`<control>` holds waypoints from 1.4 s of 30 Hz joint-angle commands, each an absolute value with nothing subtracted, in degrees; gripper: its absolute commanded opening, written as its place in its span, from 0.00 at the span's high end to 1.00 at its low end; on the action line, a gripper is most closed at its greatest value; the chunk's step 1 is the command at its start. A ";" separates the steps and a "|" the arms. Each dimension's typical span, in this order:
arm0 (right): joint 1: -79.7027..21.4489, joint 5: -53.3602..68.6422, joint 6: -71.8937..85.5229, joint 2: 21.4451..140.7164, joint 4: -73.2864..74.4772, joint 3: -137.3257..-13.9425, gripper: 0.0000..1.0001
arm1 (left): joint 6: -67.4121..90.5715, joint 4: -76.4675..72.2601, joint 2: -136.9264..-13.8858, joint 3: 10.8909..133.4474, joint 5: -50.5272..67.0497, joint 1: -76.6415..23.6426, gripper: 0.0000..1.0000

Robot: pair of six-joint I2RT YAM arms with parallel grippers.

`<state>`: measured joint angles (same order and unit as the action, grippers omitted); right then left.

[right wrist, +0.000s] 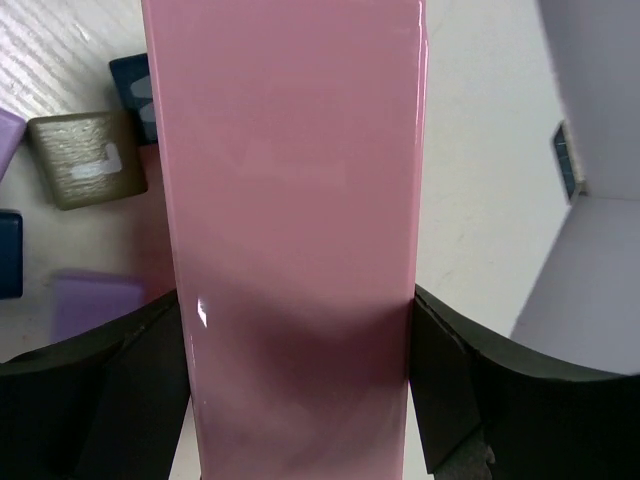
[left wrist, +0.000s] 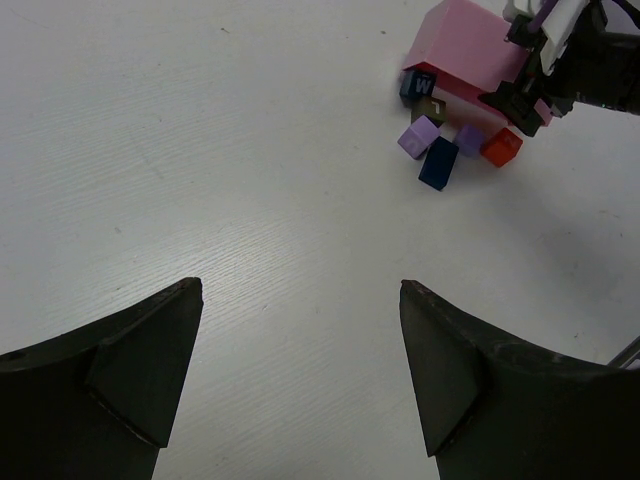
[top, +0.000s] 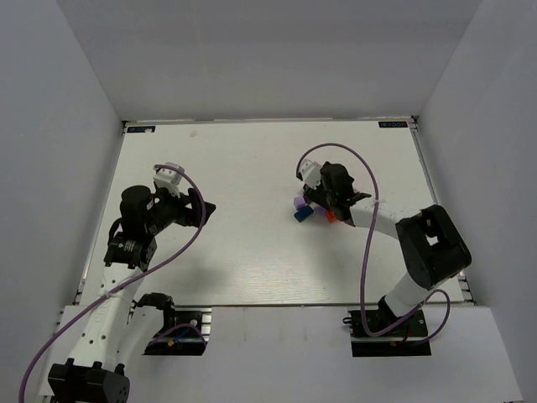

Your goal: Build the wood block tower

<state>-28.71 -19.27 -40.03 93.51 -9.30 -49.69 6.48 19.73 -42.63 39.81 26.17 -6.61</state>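
Well left of the pink tray (left wrist: 465, 45): left gripper (left wrist: 300, 290), spread wide, empty. Touching and just beside the tray's edge: loose wooden blocks (left wrist: 440, 160), probably light, stiff, smooth-painted, best pinched across flat opposite faces. Around the tray itself: right gripper (right wrist: 295, 295), clamped on both long sides.

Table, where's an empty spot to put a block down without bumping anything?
The widest bare patch of table lies between the left gripper and the block pile. The far strip along the back wall is bare too. It is crowded around the pile, where the right gripper clamps the pink tray right by it.
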 commanded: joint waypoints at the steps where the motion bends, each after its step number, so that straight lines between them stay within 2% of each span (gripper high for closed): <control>1: -30.84 -26.62 -43.49 89.22 -23.63 -47.21 1.00 | 6.42 19.86 -41.84 40.43 27.16 -6.77 0.11; 10: -34.71 -31.90 -53.51 86.31 -39.86 -38.77 1.00 | 6.42 19.86 -41.84 40.43 27.16 -6.77 0.11; 17: -37.35 -37.09 -65.21 94.04 -51.15 -34.80 1.00 | 6.42 19.86 -41.84 40.43 27.16 -6.77 0.11; 25: -36.92 -35.16 -55.65 90.27 -40.09 -40.69 1.00 | 6.42 19.86 -41.31 40.43 27.16 -6.77 0.11; 31: -34.20 -30.42 -43.28 86.14 -24.82 -46.13 1.00 | 6.42 19.86 -41.31 40.43 27.16 -6.77 0.11; 37: -23.93 -16.54 -31.55 83.23 -5.29 -57.28 1.00 | 6.42 19.86 -40.78 40.43 27.16 -6.77 0.11; 41: -16.01 -1.52 -24.97 83.93 5.77 -62.65 1.00 | 6.42 19.86 -40.78 40.43 27.16 -6.77 0.11; 42: -14.60 6.34 -23.31 85.41 7.19 -63.45 1.00 | 6.42 19.34 -40.78 40.43 27.16 -6.77 0.11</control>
<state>-18.79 -10.83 -31.73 85.32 -3.44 -59.72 6.48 19.70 -41.69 39.83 26.17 -6.59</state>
